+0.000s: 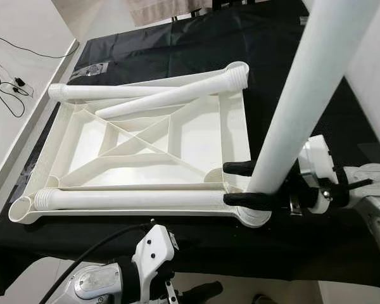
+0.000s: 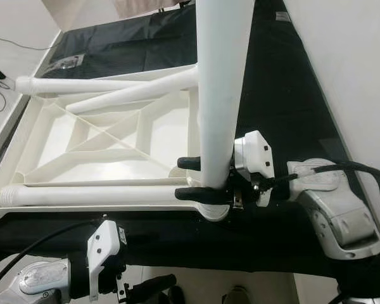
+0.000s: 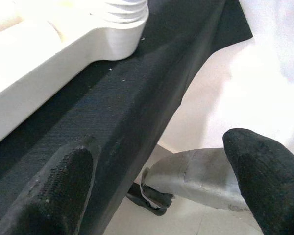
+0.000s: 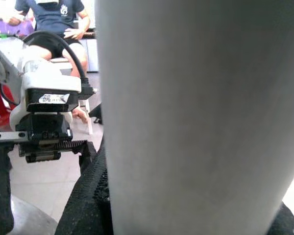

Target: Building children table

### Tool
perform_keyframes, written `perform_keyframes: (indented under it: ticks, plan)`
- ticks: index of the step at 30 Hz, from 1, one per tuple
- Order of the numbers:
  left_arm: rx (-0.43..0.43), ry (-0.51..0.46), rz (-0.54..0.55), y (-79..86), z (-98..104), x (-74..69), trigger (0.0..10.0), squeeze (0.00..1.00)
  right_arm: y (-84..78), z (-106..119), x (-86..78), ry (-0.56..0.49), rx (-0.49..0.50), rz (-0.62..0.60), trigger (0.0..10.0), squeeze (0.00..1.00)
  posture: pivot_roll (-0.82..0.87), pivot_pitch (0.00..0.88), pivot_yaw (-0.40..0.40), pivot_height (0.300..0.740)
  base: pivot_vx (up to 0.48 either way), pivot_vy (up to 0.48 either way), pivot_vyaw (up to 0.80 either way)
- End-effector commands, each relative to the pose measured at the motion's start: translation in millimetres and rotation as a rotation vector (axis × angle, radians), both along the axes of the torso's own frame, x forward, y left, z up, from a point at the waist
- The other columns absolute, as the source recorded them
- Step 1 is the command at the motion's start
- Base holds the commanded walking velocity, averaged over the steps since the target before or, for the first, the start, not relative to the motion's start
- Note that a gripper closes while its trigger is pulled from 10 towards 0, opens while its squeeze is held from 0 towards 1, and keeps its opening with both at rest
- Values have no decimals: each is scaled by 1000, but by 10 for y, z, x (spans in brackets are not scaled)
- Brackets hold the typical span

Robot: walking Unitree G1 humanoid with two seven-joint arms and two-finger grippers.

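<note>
An upside-down white plastic tabletop lies on a black cloth. Three white legs lie loose on it: one along the near edge, one along the far edge, one slanted between them. A fourth leg stands upright at the near right corner socket. My right gripper is shut on its lower end, one black finger on each side. My left gripper hangs low beside the cloth's front edge, open with nothing between its fingers.
The black cloth covers the work surface and drapes over the front edge. Cables hang against the wall at the left. A small plastic bag lies on the cloth's far left. A seated person appears in the right wrist view.
</note>
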State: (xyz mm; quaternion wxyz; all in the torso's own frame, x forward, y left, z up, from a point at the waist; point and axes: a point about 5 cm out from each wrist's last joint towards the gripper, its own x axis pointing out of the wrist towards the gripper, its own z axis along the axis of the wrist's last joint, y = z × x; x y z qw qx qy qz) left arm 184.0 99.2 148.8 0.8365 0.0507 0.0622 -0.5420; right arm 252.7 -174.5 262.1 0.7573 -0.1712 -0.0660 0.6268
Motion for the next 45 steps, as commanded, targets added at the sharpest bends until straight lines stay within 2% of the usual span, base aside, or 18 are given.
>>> perform_keyframes:
  ticks: [1, 7, 11, 17, 21, 25, 28, 34, 37, 45]
  plan:
    - [12, 47, 4, 40, -80, -16, 10000, 0, -12, -143, 20, 75, -44, -9, 10000, 0, -7, 299, 205, 740, 0, 0, 0]
    - [10, 46, 8, 35, -83, -8, 10000, 0, -8, 52, 119, 127, 48, 30, 10000, 0, -7, 299, 200, 740, 0, 0, 0]
    - [7, 45, 12, 26, -81, -7, 10000, 0, 59, 290, 200, 167, 219, 53, 10000, 0, -7, 302, 193, 740, 0, 0, 0]
    - [2, 45, 16, 17, -78, -4, 10000, 0, 49, 338, 264, 218, 328, 9, 10000, 0, -9, 306, 186, 740, 0, 0, 0]
    - [0, 45, 17, 16, -78, -4, 10000, 0, 51, 309, 248, 216, 311, 12, 10000, 0, -9, 307, 188, 740, 0, 0, 0]
    - [-3, 45, 20, 16, -81, -5, 10000, 0, 50, 113, 51, 186, 122, 111, 10000, 0, -11, 307, 185, 740, 0, 0, 0]
    - [-2, 45, 19, 19, -82, -9, 10000, 0, 34, 64, 6, 201, 85, 127, 10000, 0, -7, 305, 188, 740, 0, 0, 0]
    - [3, 44, 18, 29, -86, -17, 10000, 0, -12, 12, -19, 204, 43, 115, 10000, 0, -4, 301, 194, 740, 0, 0, 0]
    - [11, 44, 11, 39, -90, -25, 10000, 0, -54, -20, 14, 174, 10, 62, 10000, 0, -6, 299, 199, 740, 0, 0, 0]
    - [17, 46, 6, 44, -95, -32, 10000, 0, -61, -78, 26, 131, 7, 37, 10000, 0, 4, 293, 204, 740, 0, 0, 0]
